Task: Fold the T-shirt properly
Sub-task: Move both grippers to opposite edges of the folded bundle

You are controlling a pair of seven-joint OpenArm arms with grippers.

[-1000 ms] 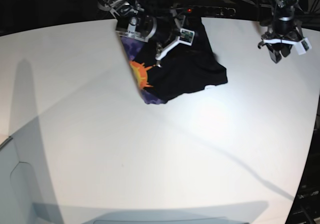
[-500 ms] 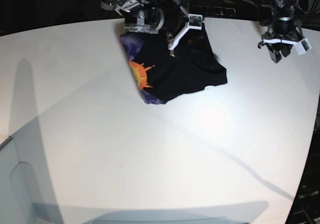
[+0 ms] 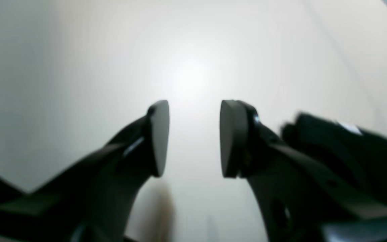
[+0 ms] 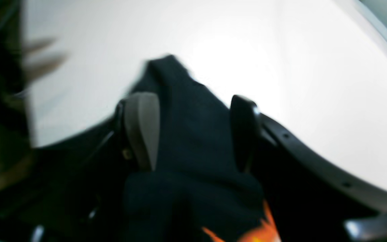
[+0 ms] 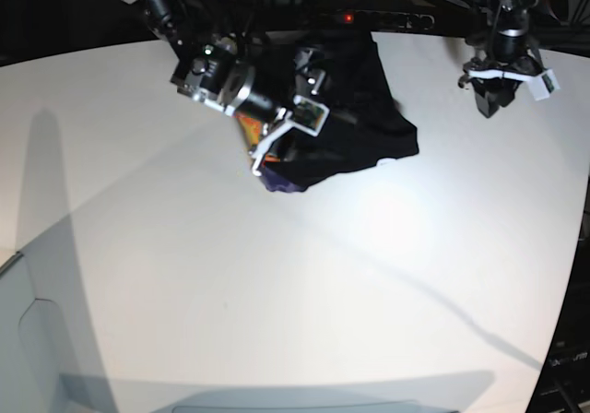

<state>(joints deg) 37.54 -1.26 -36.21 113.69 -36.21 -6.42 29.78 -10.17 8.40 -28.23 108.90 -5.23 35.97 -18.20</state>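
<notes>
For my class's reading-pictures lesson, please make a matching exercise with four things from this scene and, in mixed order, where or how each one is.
1. Black cloth T-shirt
2. Orange patch of print
3. Dark two-fingered left tool
4. Dark two-fingered right tool

A. Open, with only the white surface seen between its fingertips
B. Bunched on the white surface
C. Open, with black cloth seen between its fingertips
D. On the black cloth

Pairs: 1-B, 2-D, 3-A, 4-C
</notes>
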